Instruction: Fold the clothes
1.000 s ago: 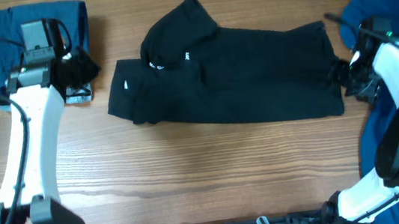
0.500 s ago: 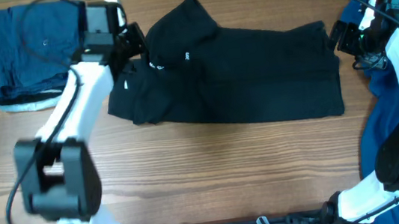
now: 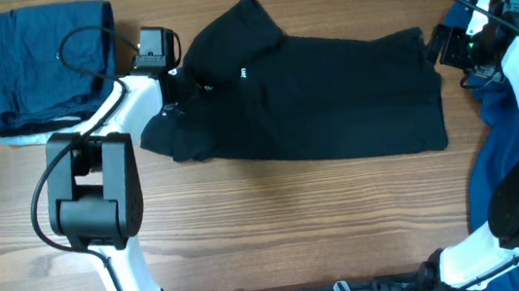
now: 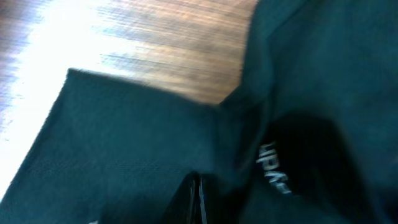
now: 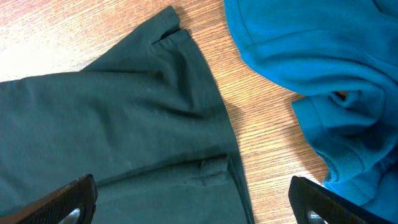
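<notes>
The black polo (image 3: pixel 333 98) lies across the middle of the table, collar to the left, with small white marks near the collar. My left gripper (image 3: pixel 181 82) sits at the polo's collar end. In the left wrist view its fingers (image 4: pixel 198 200) are pressed together low over the black fabric (image 4: pixel 124 143), next to white lettering (image 4: pixel 273 169); a pinch of cloth between them does not show. My right gripper (image 3: pixel 437 47) hovers at the polo's upper right corner. It stands wide open (image 5: pixel 196 205) above the hem (image 5: pixel 112 124), with nothing between its fingers.
A folded navy stack (image 3: pixel 35 63) rests at the back left. A bright blue shirt (image 3: pixel 503 176) is heaped along the right edge, close beside the right gripper (image 5: pixel 311 56). Bare wood shows in front of the polo (image 3: pixel 289 230).
My left arm swung from the navy stack over to the polo's collar, its jaws closing. My right gripper rose from the lower hem to the upper right corner and opened fully.
</notes>
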{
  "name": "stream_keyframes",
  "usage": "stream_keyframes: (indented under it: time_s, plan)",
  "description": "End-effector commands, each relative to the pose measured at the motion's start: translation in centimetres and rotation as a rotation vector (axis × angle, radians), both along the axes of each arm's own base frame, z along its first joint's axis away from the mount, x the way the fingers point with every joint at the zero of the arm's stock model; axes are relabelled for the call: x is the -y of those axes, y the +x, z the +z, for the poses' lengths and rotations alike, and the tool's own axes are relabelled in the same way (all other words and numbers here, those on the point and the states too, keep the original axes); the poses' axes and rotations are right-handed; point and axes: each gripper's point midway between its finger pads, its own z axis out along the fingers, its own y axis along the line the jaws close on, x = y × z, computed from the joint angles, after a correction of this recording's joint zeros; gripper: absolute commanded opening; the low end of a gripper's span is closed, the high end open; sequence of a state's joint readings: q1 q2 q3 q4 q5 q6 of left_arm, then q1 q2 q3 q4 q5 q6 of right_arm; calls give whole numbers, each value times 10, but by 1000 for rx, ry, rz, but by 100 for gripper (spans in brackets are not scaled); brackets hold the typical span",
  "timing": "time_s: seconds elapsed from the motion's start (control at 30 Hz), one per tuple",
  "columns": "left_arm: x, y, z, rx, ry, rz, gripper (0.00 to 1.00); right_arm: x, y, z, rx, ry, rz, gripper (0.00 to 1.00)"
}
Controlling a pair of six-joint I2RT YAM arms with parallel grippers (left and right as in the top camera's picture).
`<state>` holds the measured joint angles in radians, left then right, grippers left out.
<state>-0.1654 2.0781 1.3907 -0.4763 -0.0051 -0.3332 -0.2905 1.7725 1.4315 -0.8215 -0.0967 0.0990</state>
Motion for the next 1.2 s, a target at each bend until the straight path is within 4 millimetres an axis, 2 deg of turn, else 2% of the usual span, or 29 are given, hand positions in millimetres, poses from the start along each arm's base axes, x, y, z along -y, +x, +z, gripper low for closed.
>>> stream_keyframes:
  time_s: [0.0,0.13,0.23,0.3,0.47,0.53,0.9,1.17]
  plan:
    - [-9,-4,-5,-22,53,-1,4,0,4,10,27,-12,22,99]
    - [-8,-4,-5,-20,53,0,4,-1,2,9,20,-10,22,99]
    - [-7,6,3,26,45,1,4,-1,3,9,22,-11,22,99]
    - [-6,11,17,61,38,2,4,-1,3,10,25,-11,22,99]
    - [1,23,71,176,-8,-3,4,0,4,10,28,-12,22,100]
    - [2,23,81,195,-17,-6,4,0,4,10,28,-12,22,100]
    - [10,32,32,147,-40,-23,4,-1,4,10,29,-8,21,100]
    - [23,44,41,208,-101,-53,4,-1,4,10,29,-8,21,100]
